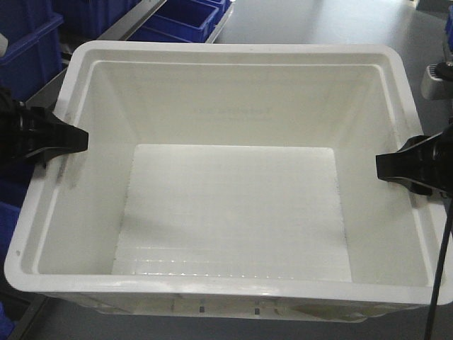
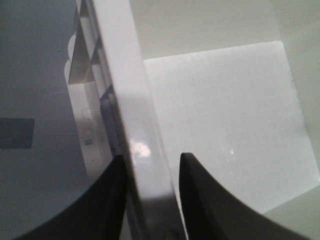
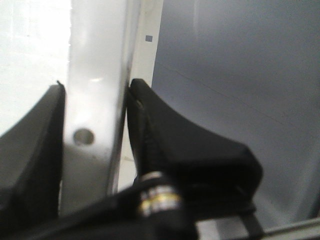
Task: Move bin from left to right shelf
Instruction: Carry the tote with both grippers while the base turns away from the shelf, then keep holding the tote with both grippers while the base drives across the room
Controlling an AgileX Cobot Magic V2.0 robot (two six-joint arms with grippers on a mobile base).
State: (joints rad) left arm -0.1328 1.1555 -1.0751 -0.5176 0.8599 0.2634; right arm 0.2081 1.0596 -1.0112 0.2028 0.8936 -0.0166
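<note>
A large empty white bin [image 1: 233, 212] fills the front view. My left gripper [image 1: 76, 139] is shut on the bin's left rim. My right gripper [image 1: 388, 163] is shut on its right rim. In the left wrist view the left gripper [image 2: 152, 156] straddles the white rim [image 2: 135, 100], one black finger [image 2: 107, 195] outside the wall and one inside. In the right wrist view the right gripper [image 3: 97, 85] pinches the rim [image 3: 95, 55], which has a small hole, between its two black fingers [image 3: 160, 125].
Blue plastic bins [image 1: 180, 18] stand at the back left, and another blue crate [image 1: 28, 49] sits beside the bin's left side. Grey floor [image 1: 318, 21] lies behind and to the right. A black cable [image 1: 442, 269] hangs by the right arm.
</note>
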